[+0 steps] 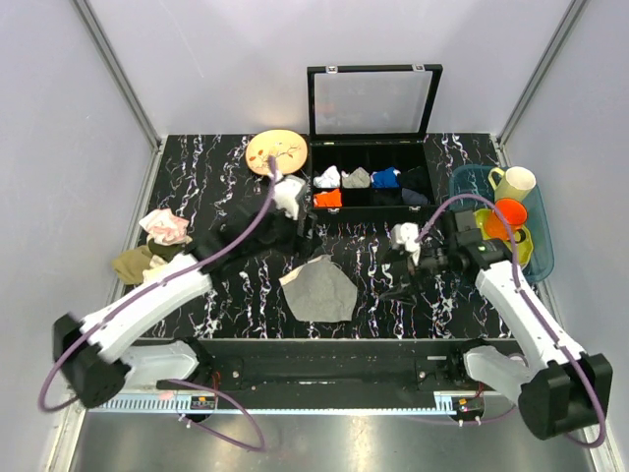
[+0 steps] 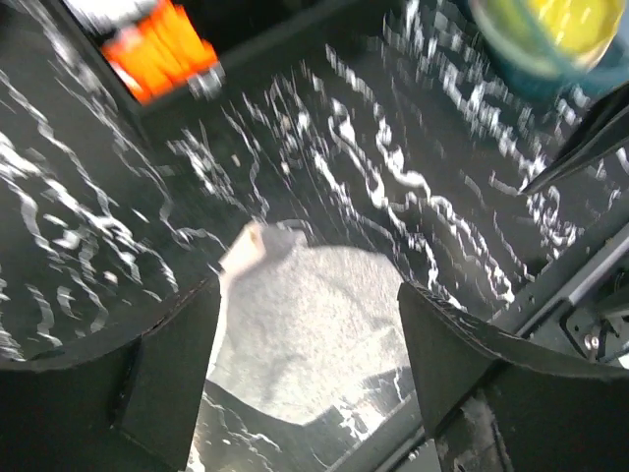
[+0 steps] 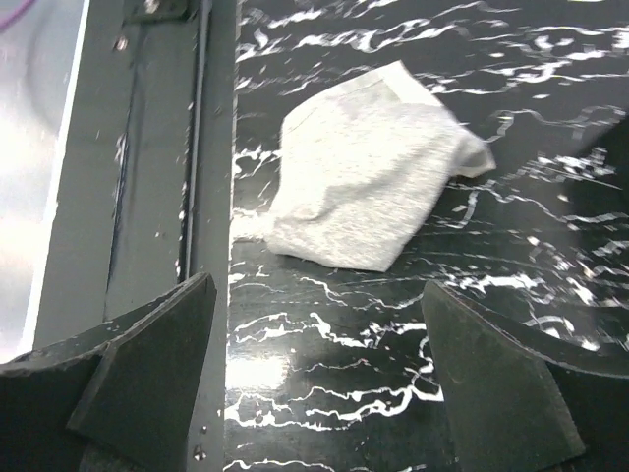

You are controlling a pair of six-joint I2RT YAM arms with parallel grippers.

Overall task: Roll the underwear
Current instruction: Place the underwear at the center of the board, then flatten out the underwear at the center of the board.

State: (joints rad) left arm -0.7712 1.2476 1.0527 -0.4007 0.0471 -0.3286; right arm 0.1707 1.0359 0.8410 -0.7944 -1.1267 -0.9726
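The underwear [image 1: 319,291] is a flat mid-grey cloth with a paler edge, lying on the black marbled table near its front edge. My left gripper [image 1: 300,236] hovers just behind the cloth's far corner. In the left wrist view the left gripper [image 2: 310,290] is open, and the underwear [image 2: 305,334] shows below the gap, apart from both fingers. My right gripper [image 1: 393,285] is to the right of the cloth. In the right wrist view the right gripper [image 3: 316,285] is open over bare table, with the underwear [image 3: 364,177] lying ahead of it, untouched.
A black compartment box [image 1: 369,208] with its lid up holds rolled cloths at the back. A wooden plate [image 1: 276,150] sits left of it. A teal basket [image 1: 543,258] of cups is at the right. Pink-and-white cloth [image 1: 165,226] and olive cloths [image 1: 138,264] lie at the left.
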